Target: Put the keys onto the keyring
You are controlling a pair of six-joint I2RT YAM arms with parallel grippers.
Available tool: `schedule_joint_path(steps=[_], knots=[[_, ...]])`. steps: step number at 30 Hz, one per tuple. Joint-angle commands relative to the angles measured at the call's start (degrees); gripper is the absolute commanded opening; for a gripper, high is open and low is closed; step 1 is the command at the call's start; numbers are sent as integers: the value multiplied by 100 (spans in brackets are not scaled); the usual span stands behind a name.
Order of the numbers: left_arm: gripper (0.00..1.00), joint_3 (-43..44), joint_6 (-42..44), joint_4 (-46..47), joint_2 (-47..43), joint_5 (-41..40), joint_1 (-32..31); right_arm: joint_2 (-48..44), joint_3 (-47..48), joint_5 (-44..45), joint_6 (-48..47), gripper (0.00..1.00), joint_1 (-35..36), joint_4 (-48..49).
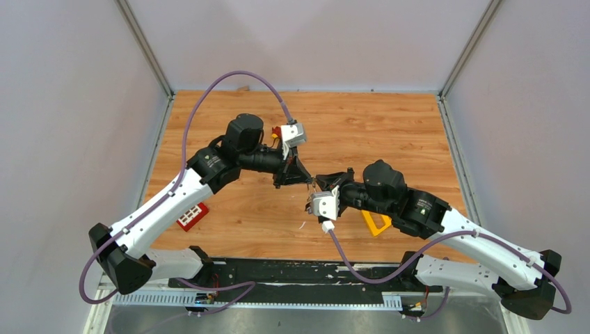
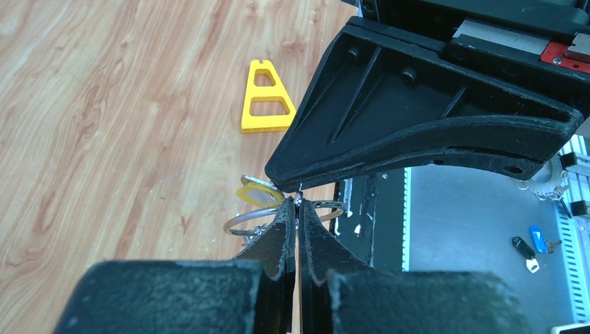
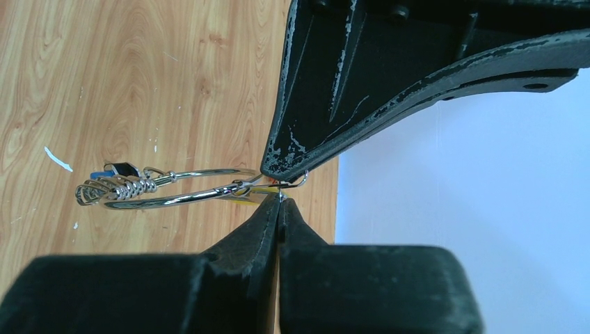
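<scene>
My two grippers meet tip to tip above the middle of the table. My left gripper (image 1: 304, 179) (image 2: 298, 203) is shut on the thin silver keyring (image 2: 240, 221) and holds it in the air. My right gripper (image 1: 316, 188) (image 3: 280, 202) is shut just under the ring (image 3: 174, 200), on the thin metal of the key with the pale yellow tag (image 2: 256, 194) (image 3: 252, 198). A wire coil (image 3: 115, 189) with a blue tag and a black head (image 3: 120, 168) hangs at the ring's far end. The keyring is too small to make out in the top view.
A yellow plastic triangle (image 1: 376, 224) (image 2: 264, 97) lies under the right arm. A red block (image 1: 193, 216) lies by the left arm. A red part (image 1: 277, 132) shows on the left wrist. Small blue and black items (image 2: 532, 242) lie on the grey ledge beyond the table's near edge.
</scene>
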Motion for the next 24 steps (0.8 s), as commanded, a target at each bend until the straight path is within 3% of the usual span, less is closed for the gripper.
schedule_joint_path(steps=[1, 24], knots=[[0, 45, -124, 292, 56, -178, -6, -113, 185, -179, 114, 0, 53, 170], [0, 96, -232, 293, 219, -438, -6, -97, 256, -311, 204, 0, 108, 91]])
